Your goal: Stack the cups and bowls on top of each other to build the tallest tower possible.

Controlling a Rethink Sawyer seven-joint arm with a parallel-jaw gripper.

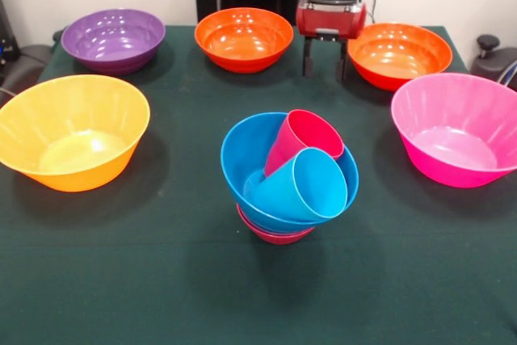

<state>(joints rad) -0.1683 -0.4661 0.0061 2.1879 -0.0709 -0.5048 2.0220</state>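
And here's the tool [325, 61], hanging at the far side of the bench [161, 280], its two dark fingers [308, 60] spread apart and pointing down with nothing between them, gripping nothing at all. It sits in the gap between two orange bowls: one orange bowl [243, 39] to its left in the picture, the other orange bowl [399, 54] just beside it on the right, nearly touching the finger on that side. Further left along the back row, the purple bowl [113, 39] stands upright. Moving outward and nearer the camera, the big yellow-orange bowl [71, 131] sits on the left edge, the big pink bowl [455, 128] on the right, both upright and well apart. And in the middle, the tower [283, 175]: a small red bowl [275, 235] at the bottom on the green cloth, a blue bowl [242, 159] resting on it and tilted toward the camera, and inside that bowl two cups lying on their sides, the red cup [303, 136] behind, the light blue cup [303, 187] in front, mouths facing the viewer, touching each other
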